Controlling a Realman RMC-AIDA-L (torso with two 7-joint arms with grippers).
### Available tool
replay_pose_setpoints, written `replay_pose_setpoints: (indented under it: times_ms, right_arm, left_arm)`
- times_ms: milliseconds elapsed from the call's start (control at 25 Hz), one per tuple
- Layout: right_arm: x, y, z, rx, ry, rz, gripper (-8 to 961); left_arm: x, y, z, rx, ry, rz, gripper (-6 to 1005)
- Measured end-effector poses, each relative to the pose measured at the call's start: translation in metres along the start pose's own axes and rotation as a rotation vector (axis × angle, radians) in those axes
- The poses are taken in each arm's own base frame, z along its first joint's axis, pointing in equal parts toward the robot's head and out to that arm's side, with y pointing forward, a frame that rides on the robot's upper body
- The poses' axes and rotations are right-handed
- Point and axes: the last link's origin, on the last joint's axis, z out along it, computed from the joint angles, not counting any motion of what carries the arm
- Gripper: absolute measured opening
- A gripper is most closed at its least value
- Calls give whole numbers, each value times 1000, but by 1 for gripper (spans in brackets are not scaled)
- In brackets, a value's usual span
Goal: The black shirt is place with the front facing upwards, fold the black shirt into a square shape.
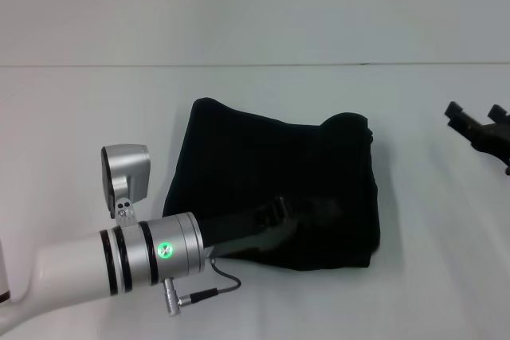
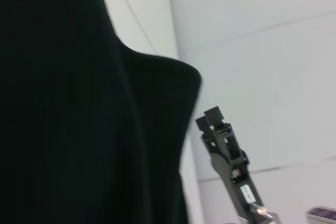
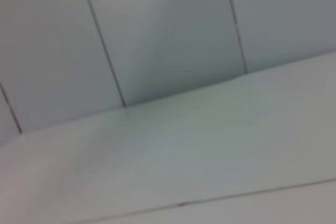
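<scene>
Head view: my left gripper (image 1: 280,206) sits low in the frame's centre, lying across the black shirt (image 1: 271,173) — whether it's clenched or released, I cannot tell. That shirt is a folded, roughly square bundle mid-frame on the white table (image 1: 72,109). Right gripper (image 1: 476,123) hangs at the right edge, well apart — fingers look parted.

White table (image 1: 446,276), pale panelled wall (image 3: 168,30) (dark seams)
</scene>
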Motion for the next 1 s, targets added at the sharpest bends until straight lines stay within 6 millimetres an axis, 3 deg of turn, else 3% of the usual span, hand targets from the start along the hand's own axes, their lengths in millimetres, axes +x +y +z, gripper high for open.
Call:
replay_pose_setpoints:
  times_ms: [240, 480, 760, 840, 1000]
  right_arm:
    - [-4, 12, -27, -141, -125, 72, 925]
    - [-4, 29, -42, -325, -92, 305, 925]
    - [7, 49, -28, -384, 80, 533, 925]
    - [11, 62, -20, -410, 132, 560, 925]
    - [14, 70, -14, -418, 156, 571, 924]
  left_arm:
    - [-10, 12, -7, -102, -58, 70, 294]
    - [4, 12, -41, -111, 7, 366, 545]
    - [24, 0, -100, 14, 146, 759, 754]
    - [21, -4, -107, 36, 148, 846, 815]
    - [16, -10, -113, 72, 155, 943, 912]
